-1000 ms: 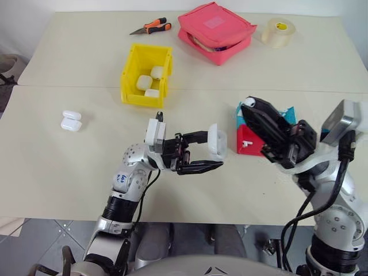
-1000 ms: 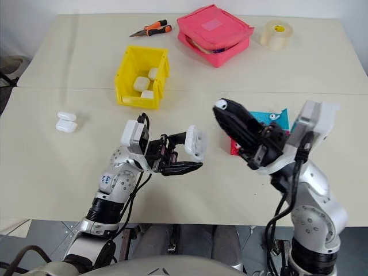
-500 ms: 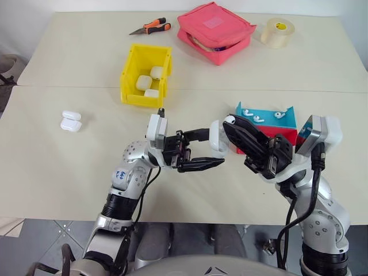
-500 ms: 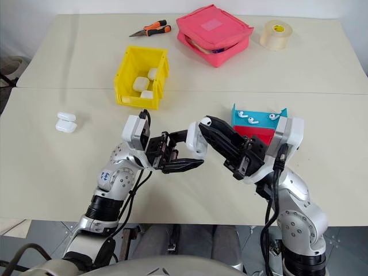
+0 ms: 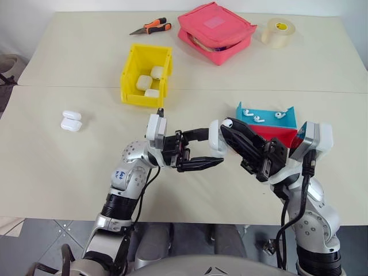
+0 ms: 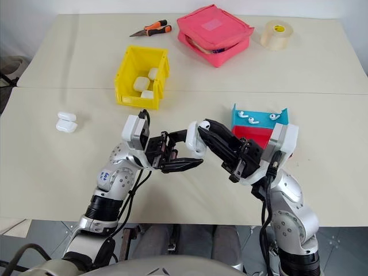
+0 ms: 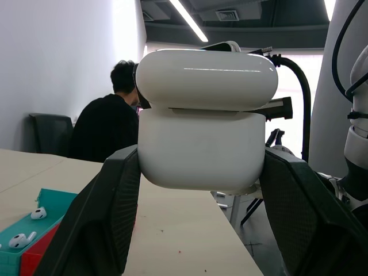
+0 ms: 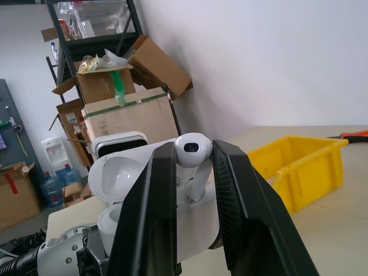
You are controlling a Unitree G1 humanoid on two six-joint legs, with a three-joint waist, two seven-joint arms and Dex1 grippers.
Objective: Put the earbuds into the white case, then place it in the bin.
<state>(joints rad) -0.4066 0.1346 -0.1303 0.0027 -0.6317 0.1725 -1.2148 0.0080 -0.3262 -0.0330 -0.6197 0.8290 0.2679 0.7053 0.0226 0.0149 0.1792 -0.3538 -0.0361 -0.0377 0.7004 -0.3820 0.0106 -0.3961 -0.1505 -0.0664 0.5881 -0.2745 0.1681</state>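
Above the near part of the counter (image 5: 52,172), the left pincer (image 5: 214,150) clamps the white case (image 5: 217,140) with its lid flipped open, while the right pincer (image 5: 228,125), narrowed on one earbud (image 8: 193,148), holds it stem-down right at the case's open mouth, so the seating turns on lining that stem with its socket. Whether the stem tip is already inside, and whether the other socket is filled, cannot be made out behind the fingers. Farther back, more earbuds (image 5: 252,117) lie in the blue tray (image 5: 267,122), and the yellow bin (image 5: 145,75), holding closed cases, sits well apart to the left.
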